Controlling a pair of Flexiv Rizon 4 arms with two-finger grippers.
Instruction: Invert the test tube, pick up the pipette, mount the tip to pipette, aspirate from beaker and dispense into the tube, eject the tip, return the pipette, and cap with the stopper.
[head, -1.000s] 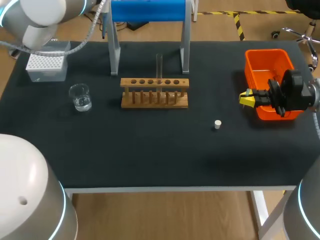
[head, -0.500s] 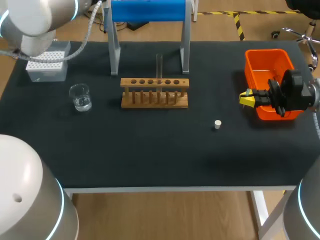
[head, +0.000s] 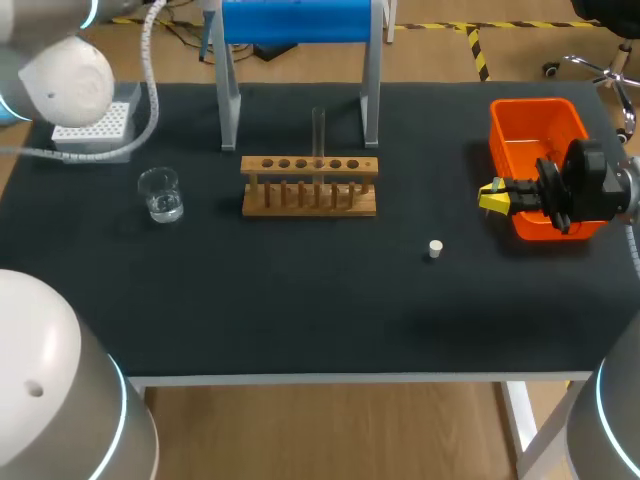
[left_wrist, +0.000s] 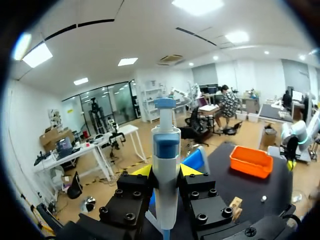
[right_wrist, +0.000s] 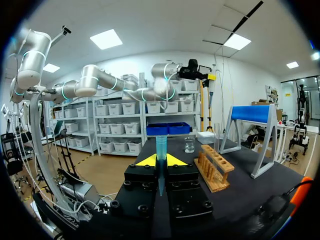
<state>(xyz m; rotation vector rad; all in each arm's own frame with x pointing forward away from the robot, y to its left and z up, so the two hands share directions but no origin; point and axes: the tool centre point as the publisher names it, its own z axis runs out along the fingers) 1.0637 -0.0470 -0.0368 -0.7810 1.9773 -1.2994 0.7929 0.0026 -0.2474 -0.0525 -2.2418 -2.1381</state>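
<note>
In the last second my left arm swung further over the tip box and hid more of it. The left tool was clamped on the pipette, high above the table. The right tool stayed by the bin, clamped on a tip. Mounting seemed next.

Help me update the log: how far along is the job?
Done: the test tube stands upright in the rack; the left end effector holds the pipette. In hand: the right end effector holds a tip, unmounted. Left: aspirate from beaker, dispense, eject, return, cap; stopper lies loose.
</note>
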